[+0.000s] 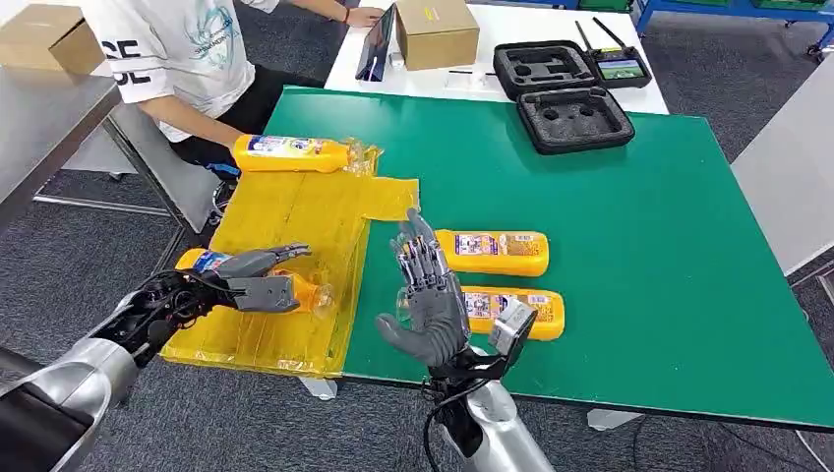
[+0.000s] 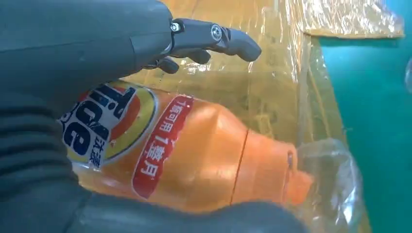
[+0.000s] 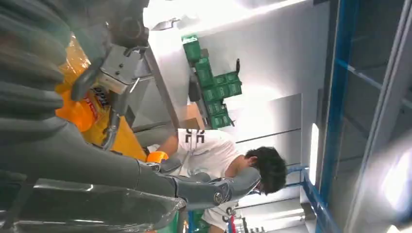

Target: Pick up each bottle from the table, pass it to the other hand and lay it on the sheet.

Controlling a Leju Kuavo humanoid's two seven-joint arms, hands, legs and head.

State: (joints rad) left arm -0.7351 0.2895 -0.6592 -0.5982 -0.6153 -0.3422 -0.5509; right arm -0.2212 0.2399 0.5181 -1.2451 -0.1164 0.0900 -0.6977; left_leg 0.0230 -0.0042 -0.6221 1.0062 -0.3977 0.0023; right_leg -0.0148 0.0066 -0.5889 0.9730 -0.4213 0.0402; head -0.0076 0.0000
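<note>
Left robot hand [image 1: 258,285] grips orange bottle [image 1: 202,262] over yellow sheet [image 1: 295,211]; right robot hand [image 1: 425,295] upright, fingers spread, empty.

On the bottle [image 2: 194,160] in my left wrist view I read "Tide", with Chinese on a red band, apparently "1瓶可用1整月". The person's white shirt [image 1: 177,49] shows "SE".

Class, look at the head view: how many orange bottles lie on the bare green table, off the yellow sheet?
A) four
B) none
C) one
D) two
D: two bottles, the farther bottle and the nearer bottle, lie side by side on the green table, off the yellow sheet and beside the right hand.
</note>
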